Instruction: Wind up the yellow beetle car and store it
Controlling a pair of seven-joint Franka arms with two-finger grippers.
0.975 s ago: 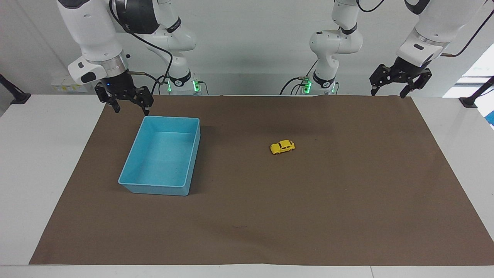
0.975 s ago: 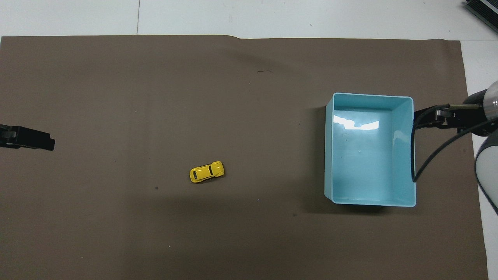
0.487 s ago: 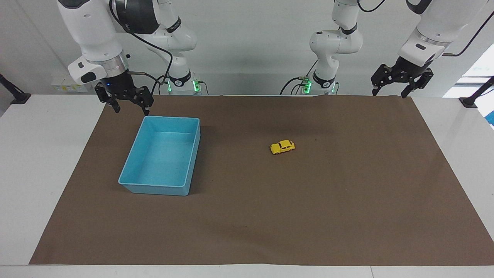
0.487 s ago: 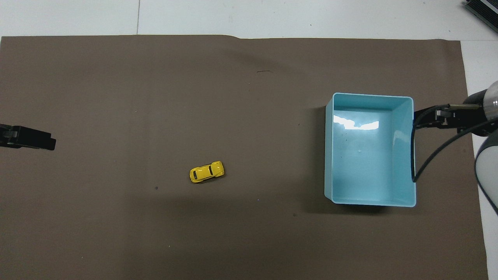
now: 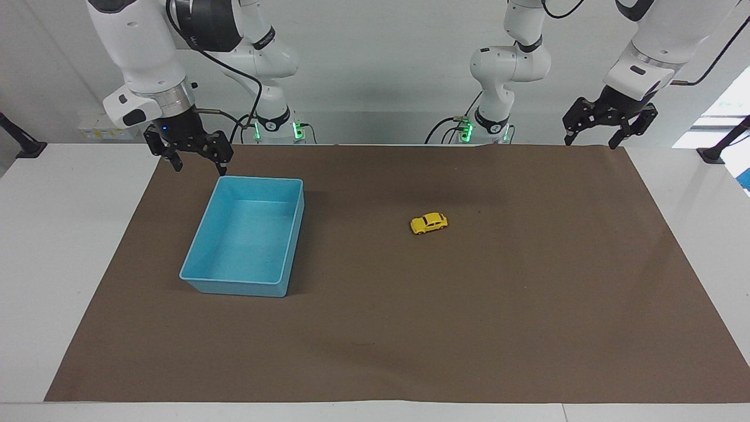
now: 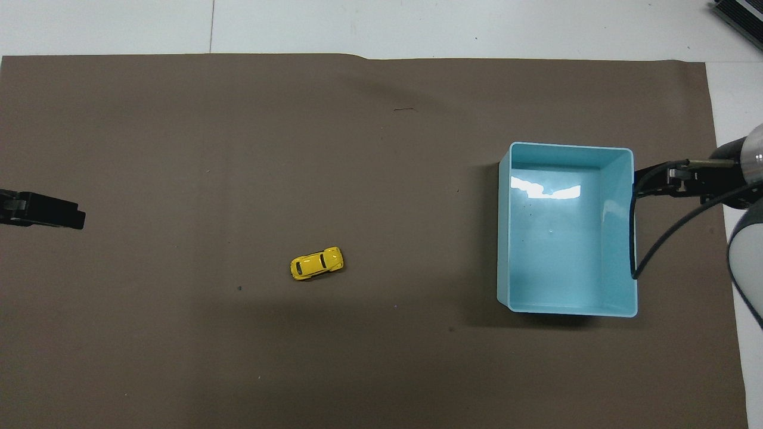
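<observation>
While both my arms wait raised, the facing view shows my left claw (image 5: 587, 141) spread apart over the brown mat's (image 5: 527, 305) edge, my right claw (image 5: 199, 168) likewise apart beside the blue bin (image 5: 202, 246). The yellow beetle car (image 5: 429, 223) sits mid-mat, well apart from the bin.

From overhead, the car (image 6: 317, 263) stands on its wheels, nearer the robots than the bin's (image 6: 505, 238) middle.

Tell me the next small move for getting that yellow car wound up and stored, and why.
Probably bring the left gripper over the yellow car and lower it: both grippers hang open and empty, the car sits untouched on the mat, the right gripper hangs by the blue bin.
</observation>
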